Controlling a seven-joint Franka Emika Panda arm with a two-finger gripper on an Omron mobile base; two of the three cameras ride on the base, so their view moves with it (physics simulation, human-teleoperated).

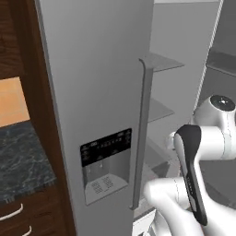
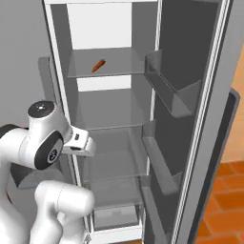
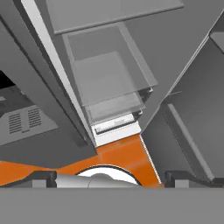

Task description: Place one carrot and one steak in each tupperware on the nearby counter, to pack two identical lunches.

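Claw: the claw [image 3: 105, 177] hangs released, jaws spread wide with nothing between them; its two dark fingertips [image 3: 41, 178] stand far apart at the bottom of the hand view.
Aim: the claw looks down the inside of the open fridge toward the bottom drawer [image 3: 107, 94] and the orange floor [image 3: 127, 155] below it.
Carrot: one carrot [image 2: 98, 66] lies on the top glass shelf [image 2: 109, 64] of the fridge, well above the claw and apart from it, touching nothing but the shelf.
Fridge: the right door [image 2: 200, 119] stands swung open, its door bins [image 2: 169, 90] bare; the left door [image 1: 99, 106] is closed, with a tall handle [image 1: 143, 133] and a dispenser panel [image 1: 105, 163].
Shelves: the lower shelves [image 2: 112, 164] lie just ahead of the arm's wrist, below the carrot.
Counter: the black marbled counter [image 1: 20, 161] sits left of the closed door, well apart from the claw, over brown drawers [image 1: 23, 216] with silver handles.
Steak and tupperware: cannot be told from these views.
Arm: the white arm [image 2: 43, 143] is bent in front of the fridge opening, elbow raised.
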